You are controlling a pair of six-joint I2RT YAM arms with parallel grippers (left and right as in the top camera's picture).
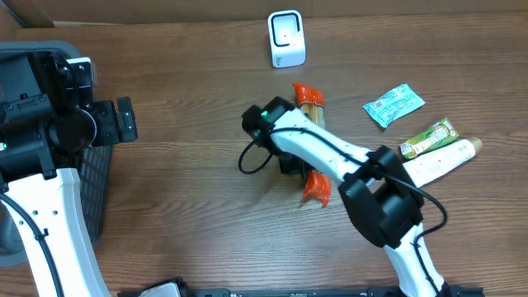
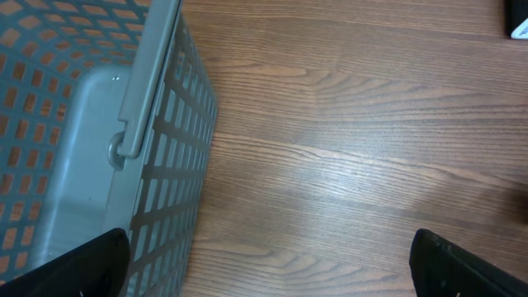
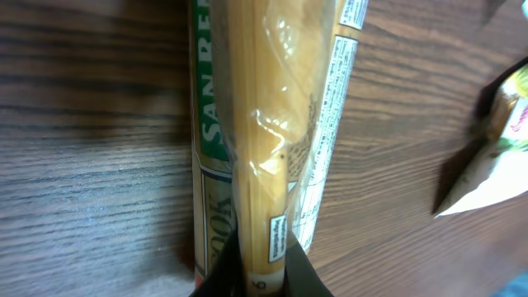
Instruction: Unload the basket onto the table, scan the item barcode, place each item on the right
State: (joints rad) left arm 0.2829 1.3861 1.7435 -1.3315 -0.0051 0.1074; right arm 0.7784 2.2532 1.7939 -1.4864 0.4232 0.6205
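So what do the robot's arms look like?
Both arms are white tubes with chunky black joints. The right arm has a thin black cable looping beside it and a little green light near its wrist. The left arm ends in black blocky parts, and its fingers are black.

Evenly lit, shadows kept soft
Glare is picked up on the pasta packet (image 3: pixel 272 124); the right wrist view is slightly blurred.

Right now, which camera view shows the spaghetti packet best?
The right wrist view: the spaghetti packet fills the frame, label print and clear window close up, with the right gripper shut on it. Overhead shows only its ends, the arm covering its middle. The left wrist view shows none of it, only a basket and table.
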